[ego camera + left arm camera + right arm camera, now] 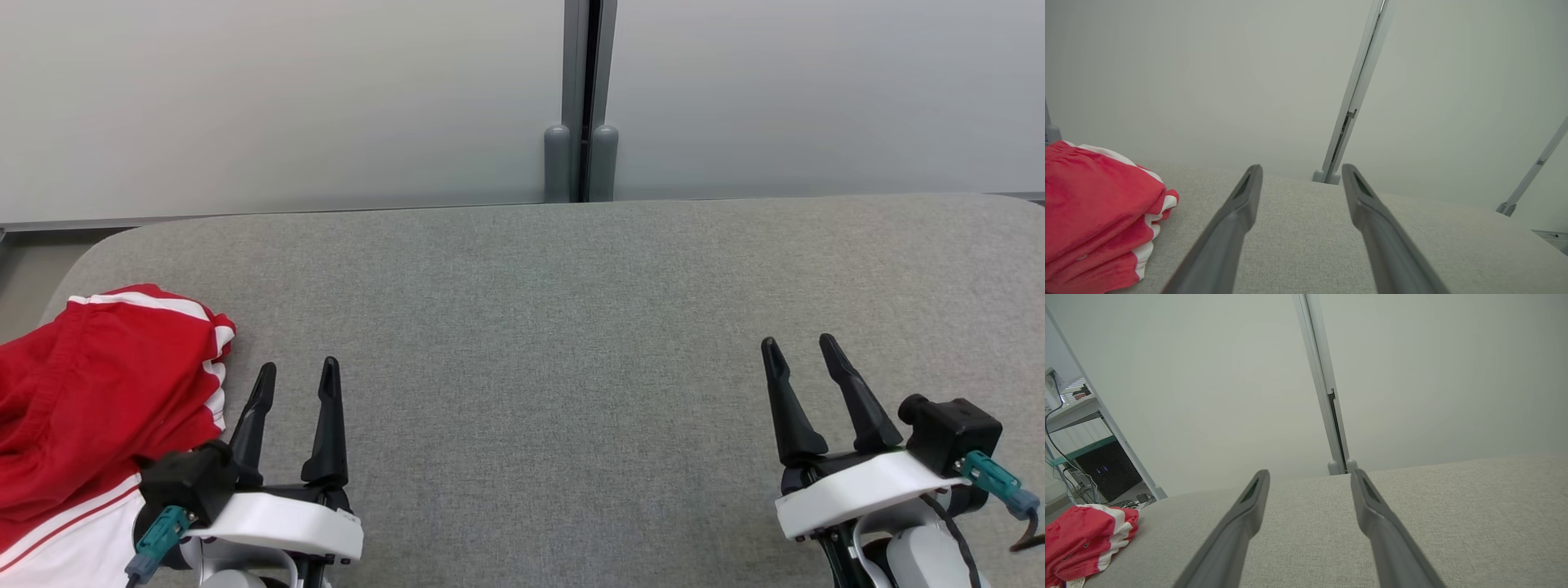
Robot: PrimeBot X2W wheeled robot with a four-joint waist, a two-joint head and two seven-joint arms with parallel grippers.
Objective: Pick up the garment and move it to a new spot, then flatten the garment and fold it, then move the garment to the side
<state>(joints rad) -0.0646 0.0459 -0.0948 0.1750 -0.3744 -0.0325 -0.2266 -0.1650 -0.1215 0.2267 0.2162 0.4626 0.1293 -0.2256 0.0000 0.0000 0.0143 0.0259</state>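
The red, white-striped cloth garment (90,392) lies bundled at the left edge of the grey fabric-topped table (531,327), just beside the spread, empty left gripper (298,365). The right gripper (798,340), well apart, is also spread.

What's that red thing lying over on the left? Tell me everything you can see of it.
The red garment is soft, matte cloth with white stripes and trim along its edges. It lies bunched in several loose stacked folds, not flat, at the left end of the grey fabric-covered table, near its rounded corner. It rests on that surface. The open left gripper stands just beside it, gripping nothing of it.
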